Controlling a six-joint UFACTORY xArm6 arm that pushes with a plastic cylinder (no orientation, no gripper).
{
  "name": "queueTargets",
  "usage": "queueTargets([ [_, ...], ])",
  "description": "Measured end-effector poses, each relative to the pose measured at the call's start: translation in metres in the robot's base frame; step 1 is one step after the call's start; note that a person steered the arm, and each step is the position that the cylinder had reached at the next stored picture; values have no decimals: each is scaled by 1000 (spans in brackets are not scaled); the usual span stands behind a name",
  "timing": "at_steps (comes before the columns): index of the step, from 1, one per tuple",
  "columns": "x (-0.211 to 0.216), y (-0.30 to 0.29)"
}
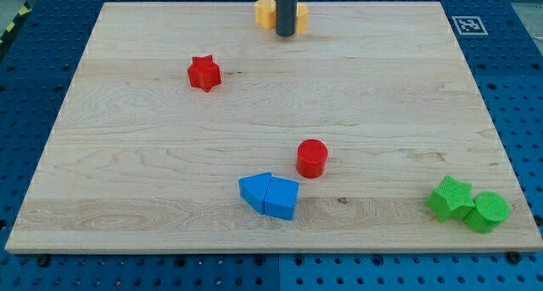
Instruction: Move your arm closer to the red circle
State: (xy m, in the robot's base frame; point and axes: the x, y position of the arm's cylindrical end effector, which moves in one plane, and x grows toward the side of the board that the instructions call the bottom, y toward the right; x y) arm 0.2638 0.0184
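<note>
Currently my tip [286, 35], a bare rod with no jaws to open or close, sits against a pair of yellow blocks [270, 13] at the board's top edge, well apart from the red circle [311, 158] nearer the bottom edge.

Partly hidden behind my tip [286, 35] at the far edge: two yellow blocks [268, 13], shapes unclear. Rod cut off by the top edge.

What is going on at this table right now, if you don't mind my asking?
I am a single arm with a rod, meant to bring my tip closer to the red circle. At the moment my tip sits at the view's top, right against a pair of yellow blocks, far from the red circle near the board's middle. Two blue blocks lie touching just below the circle, a red star sits upper left, and two green blocks sit lower right.
</note>
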Motion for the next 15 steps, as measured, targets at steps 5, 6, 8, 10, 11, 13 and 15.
queueTargets([
  [5, 86, 140],
  [6, 87, 140],
  [8, 89, 140],
  [10, 143, 105],
  [11, 181, 103],
  [13, 252, 99],
  [15, 264, 58],
])
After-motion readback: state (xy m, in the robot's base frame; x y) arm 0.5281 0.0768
